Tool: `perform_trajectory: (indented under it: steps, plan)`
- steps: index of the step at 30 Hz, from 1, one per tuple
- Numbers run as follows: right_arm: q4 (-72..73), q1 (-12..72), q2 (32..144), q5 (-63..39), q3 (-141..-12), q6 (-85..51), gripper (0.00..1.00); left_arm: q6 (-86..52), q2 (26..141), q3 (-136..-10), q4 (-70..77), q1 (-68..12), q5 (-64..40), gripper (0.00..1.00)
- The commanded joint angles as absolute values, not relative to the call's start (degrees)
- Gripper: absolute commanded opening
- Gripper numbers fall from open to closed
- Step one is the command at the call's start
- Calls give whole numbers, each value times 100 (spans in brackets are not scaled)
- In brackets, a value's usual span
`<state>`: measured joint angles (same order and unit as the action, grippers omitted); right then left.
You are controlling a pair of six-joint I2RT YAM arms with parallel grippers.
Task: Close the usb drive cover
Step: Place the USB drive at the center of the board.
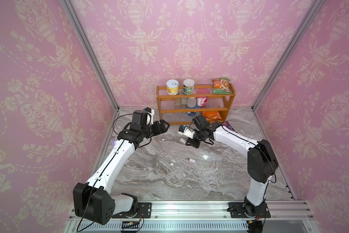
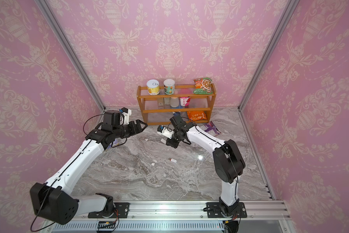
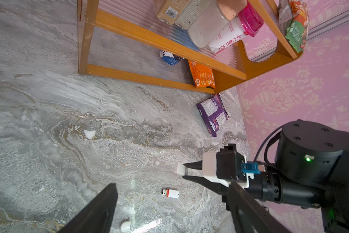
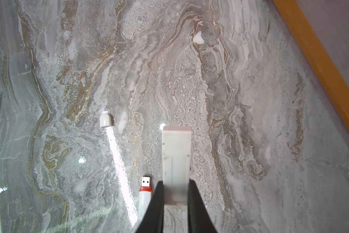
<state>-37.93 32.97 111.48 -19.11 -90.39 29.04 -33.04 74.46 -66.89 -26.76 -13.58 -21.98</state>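
Right pincer point(image 4: 175, 182) grips a white stick point(image 4: 176, 153) by one end, free end offered, probably so the released, empty left pincer point(image 1: 166, 125) opposite can press it.

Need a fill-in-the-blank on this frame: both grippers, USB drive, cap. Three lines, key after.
1. The right gripper is ____ on a white rectangular piece.
2. The left gripper is ____ and holds nothing.
3. The white cap lies on the marble table, ____ from the USB drive, whose connector is bare.

Missing words: shut; open; apart.
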Motion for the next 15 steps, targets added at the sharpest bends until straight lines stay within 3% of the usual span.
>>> perform_trajectory:
  steps: [1,7,15]
  plan:
    - [-5092,3265,11797,-1694,-9869,3195,0,-3199,7312,-6435,-2906,-1307,-1928,89]
    - [-6346,3270,12940,-1178,-11545,3568,0,-3068,7386,-6330,-2992,-1284,-1930,90]
    - [-7511,3270,13922,-1263,-13015,3709,0,-3085,7458,-6213,-2929,-1240,-1959,90]
